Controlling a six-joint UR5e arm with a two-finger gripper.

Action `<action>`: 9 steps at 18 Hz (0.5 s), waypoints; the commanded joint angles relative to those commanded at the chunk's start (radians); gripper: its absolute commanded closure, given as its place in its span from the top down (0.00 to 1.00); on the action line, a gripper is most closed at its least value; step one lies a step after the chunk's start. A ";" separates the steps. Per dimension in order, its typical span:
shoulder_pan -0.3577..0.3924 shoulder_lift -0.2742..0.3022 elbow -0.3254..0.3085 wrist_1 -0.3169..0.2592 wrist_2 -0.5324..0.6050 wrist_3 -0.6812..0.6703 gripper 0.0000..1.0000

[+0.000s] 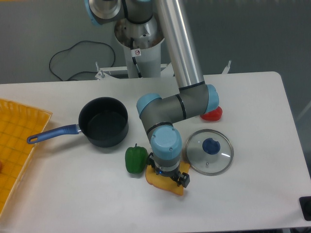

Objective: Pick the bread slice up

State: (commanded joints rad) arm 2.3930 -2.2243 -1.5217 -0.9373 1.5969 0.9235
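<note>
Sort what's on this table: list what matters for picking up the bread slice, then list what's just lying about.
Belongs to the job:
bread slice, lying flat, mostly hidden under the wrist
gripper, down over the slice; jaws open

Just lying about:
green pepper, close beside the slice
dark saucepan with blue handle
glass lid
red object behind the arm
yellow tray
</note>
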 joint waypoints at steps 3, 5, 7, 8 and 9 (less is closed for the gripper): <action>-0.002 0.000 -0.002 0.000 0.000 -0.003 1.00; -0.005 0.000 -0.002 0.002 0.000 -0.005 1.00; -0.008 0.002 -0.012 0.003 0.000 -0.005 1.00; -0.009 0.000 -0.011 0.002 0.000 -0.005 1.00; -0.009 -0.002 -0.009 0.002 0.000 -0.005 1.00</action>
State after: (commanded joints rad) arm 2.3838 -2.2258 -1.5309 -0.9357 1.5969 0.9189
